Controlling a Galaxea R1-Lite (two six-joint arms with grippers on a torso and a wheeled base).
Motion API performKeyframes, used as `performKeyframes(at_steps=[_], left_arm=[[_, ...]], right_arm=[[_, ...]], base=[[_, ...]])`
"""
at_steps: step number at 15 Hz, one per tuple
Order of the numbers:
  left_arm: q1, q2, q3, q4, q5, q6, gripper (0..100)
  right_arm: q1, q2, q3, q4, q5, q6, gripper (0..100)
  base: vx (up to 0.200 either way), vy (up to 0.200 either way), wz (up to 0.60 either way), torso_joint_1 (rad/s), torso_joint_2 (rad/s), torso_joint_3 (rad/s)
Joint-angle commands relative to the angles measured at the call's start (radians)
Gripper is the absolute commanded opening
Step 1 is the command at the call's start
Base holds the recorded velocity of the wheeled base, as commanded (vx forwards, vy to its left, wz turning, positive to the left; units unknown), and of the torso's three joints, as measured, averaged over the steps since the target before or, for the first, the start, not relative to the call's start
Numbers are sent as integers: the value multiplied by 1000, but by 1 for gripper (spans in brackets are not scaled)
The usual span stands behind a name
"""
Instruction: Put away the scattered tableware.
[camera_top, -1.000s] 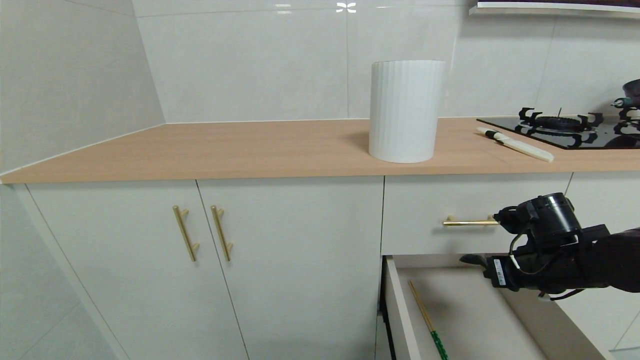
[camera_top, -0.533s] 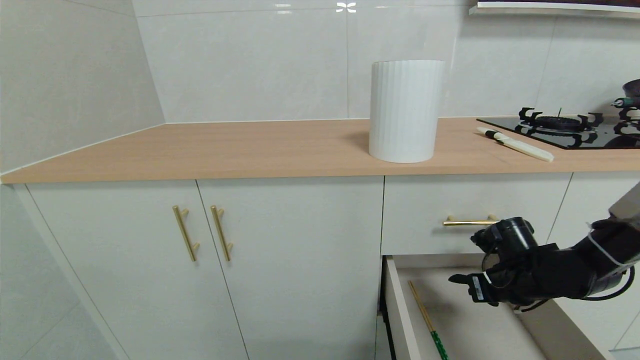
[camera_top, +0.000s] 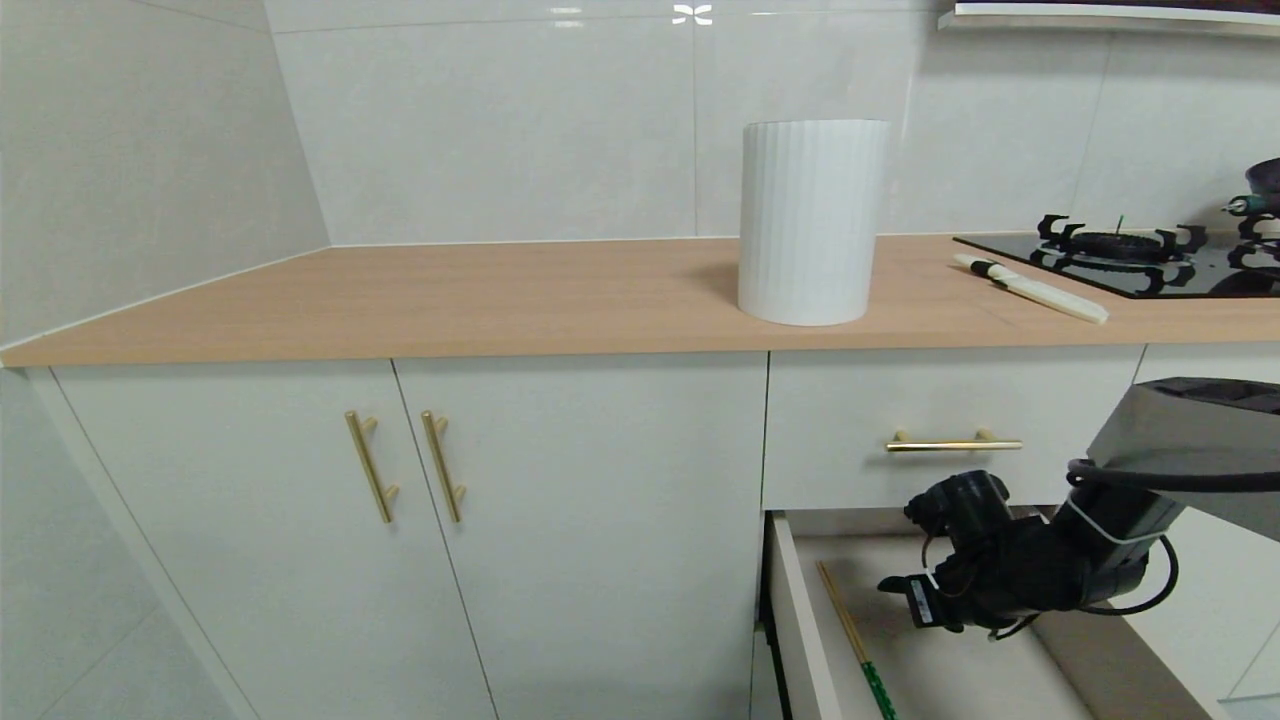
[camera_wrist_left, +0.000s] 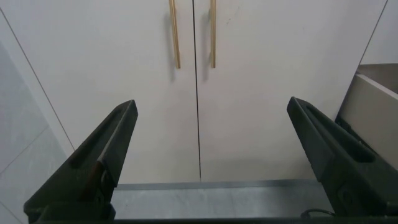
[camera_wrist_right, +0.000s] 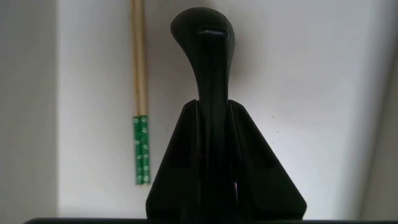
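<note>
A pair of wooden chopsticks (camera_top: 850, 634) with green ends lies along the left side of the open drawer (camera_top: 795, 610). In the right wrist view the chopsticks (camera_wrist_right: 140, 93) sit beside my right gripper (camera_wrist_right: 203, 37), apart from it. My right gripper (camera_top: 895, 586) hangs low inside the drawer, shut on a black spoon-like utensil between its fingers. A white knife (camera_top: 1032, 288) with a dark handle end lies on the wooden countertop (camera_top: 500, 300) near the stove. My left gripper (camera_wrist_left: 211, 107) is open, facing the cabinet doors.
A tall white ribbed container (camera_top: 812, 222) stands on the countertop. A black gas stove (camera_top: 1130, 262) is at the far right. Above the open drawer is a shut drawer with a gold handle (camera_top: 952, 443). Two cabinet doors with gold handles (camera_top: 405, 465) are to the left.
My right gripper has moved down and to the left, from the upper drawer's handle height into the open drawer, closer to the chopsticks.
</note>
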Motion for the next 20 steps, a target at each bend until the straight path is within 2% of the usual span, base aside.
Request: performKeyframes(at_steps=[1, 3, 19, 20], left_arm=[[0, 0, 0, 0, 0, -1, 100], [0, 0, 0, 0, 0, -1, 100], [0, 0, 0, 0, 0, 1, 100], [0, 0, 0, 0, 0, 1, 100]], right_arm=[[19, 46, -13, 2, -34, -1, 0], [24, 59, -22, 2, -75, -1, 0], [25, 71, -30, 0, -98, 1, 0], [27, 72, -30, 0, -103, 2, 100]], base=[[0, 0, 0, 0, 0, 0], [0, 0, 0, 0, 0, 0], [0, 0, 0, 0, 0, 0], [0, 0, 0, 0, 0, 0]])
